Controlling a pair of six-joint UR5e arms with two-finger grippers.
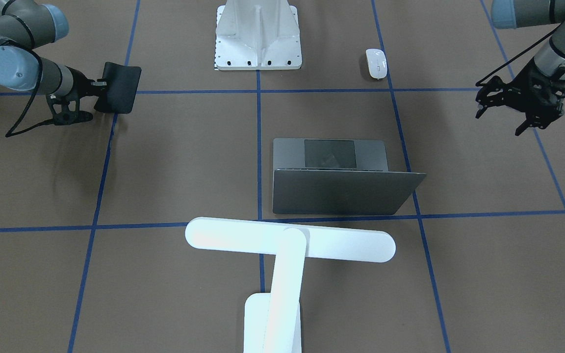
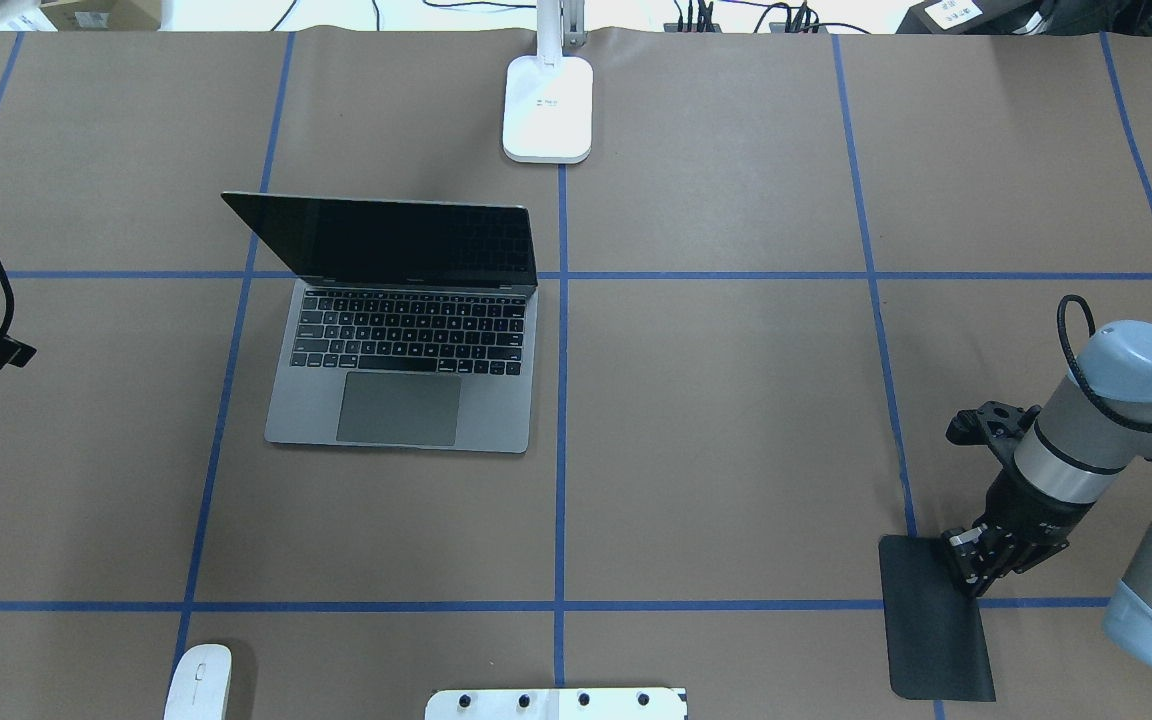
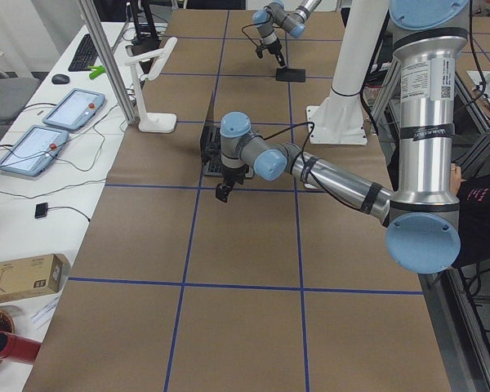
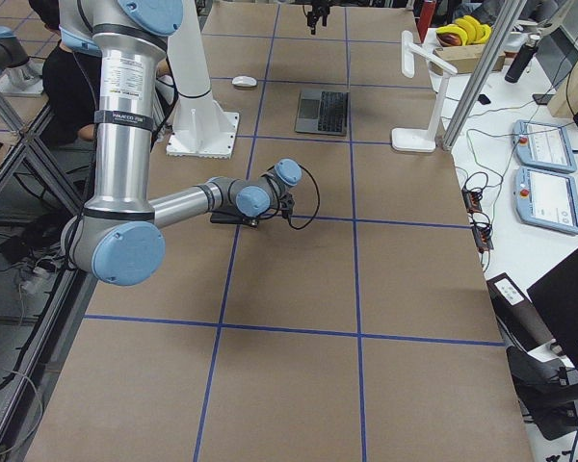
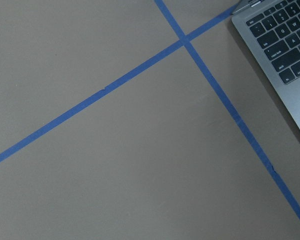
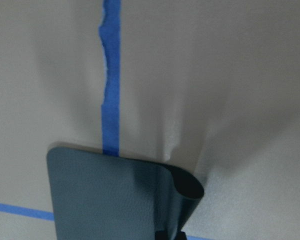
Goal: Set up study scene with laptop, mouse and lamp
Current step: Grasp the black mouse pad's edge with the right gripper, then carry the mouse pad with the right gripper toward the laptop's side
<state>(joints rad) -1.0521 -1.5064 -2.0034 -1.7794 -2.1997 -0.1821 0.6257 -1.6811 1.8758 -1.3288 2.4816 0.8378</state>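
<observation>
A long worktop [image 2: 736, 450] covered in brown paper is divided into large squares by blue tape lines [image 2: 561, 440]. Beside the edge opposite the robot runs a white bench [image 3: 16, 196] with two tablet-like consoles [image 3: 73, 110], cables and a keyboard.

The laptop [image 2: 406, 370] sits open on the robot's left half of the worktop, just beside the centre tape line, with its dark screen tilted back and its keys facing the robot. The mouse [image 2: 198, 685] lies near the robot-side edge, left of the white ribbed mount [image 1: 258, 34] at the middle of that edge. The lamp [image 2: 548, 110] stands with its base at the middle of the opposite edge.

The right gripper [image 2: 976, 570], low near the robot-side edge at the right end, is pinched closed on one edge of a thin black mat [image 2: 936, 640]. The wrist view shows that edge curling up between the fingers. The left gripper [image 1: 499, 122] hangs above bare paper at the left end with its fingers spread wide, holding nothing.
</observation>
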